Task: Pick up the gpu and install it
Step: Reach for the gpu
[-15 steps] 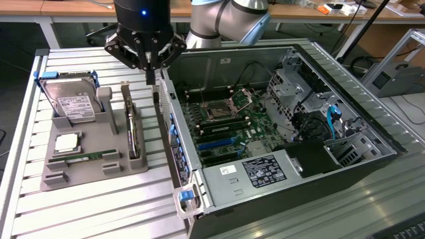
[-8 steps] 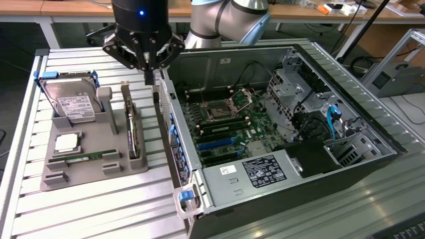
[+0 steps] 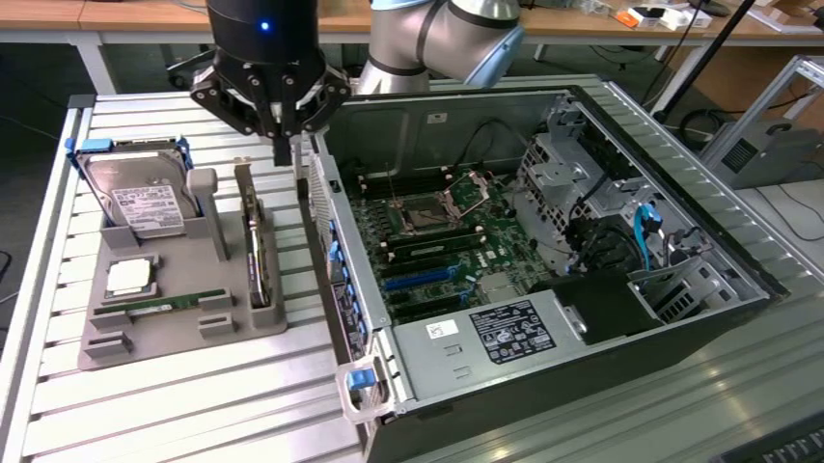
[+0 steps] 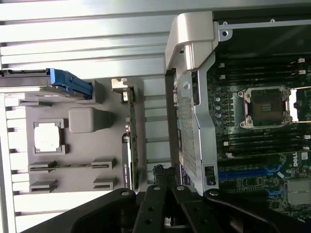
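Exterior view, upper left of centre: the jaws are clenched together with nothing between them, hanging over the gap between the gray holder tray (image 3: 193, 258) and the open computer case (image 3: 618, 367). Just below them and slightly toward the frame's left, the gpu (image 3: 257, 241) stands on edge in a slot along the tray's right side, apart from the jaws. Further left the tray holds a hard drive (image 3: 149, 207), a processor (image 3: 130, 277) and a memory stick (image 3: 168, 305). Tray and case rest on the slatted metal tabletop (image 3: 193, 405); the motherboard (image 3: 496, 256) lies exposed inside the case.
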{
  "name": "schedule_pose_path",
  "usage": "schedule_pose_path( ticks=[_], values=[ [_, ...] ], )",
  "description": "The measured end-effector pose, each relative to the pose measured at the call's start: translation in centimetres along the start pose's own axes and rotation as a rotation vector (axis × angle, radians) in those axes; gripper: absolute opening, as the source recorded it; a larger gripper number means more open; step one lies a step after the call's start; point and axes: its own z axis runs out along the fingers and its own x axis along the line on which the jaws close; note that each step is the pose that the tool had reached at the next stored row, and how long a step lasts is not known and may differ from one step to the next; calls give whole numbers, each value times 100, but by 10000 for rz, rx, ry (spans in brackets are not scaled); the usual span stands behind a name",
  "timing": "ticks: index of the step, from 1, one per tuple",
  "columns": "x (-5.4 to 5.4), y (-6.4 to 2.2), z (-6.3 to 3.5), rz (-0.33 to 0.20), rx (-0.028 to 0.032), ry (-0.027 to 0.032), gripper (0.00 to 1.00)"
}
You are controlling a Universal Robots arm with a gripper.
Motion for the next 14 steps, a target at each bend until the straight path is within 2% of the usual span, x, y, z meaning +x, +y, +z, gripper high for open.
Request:
schedule_pose_path(
  ticks=[14],
  values=[
    [98, -8, 7, 0, 0, -1, 11]
  ],
)
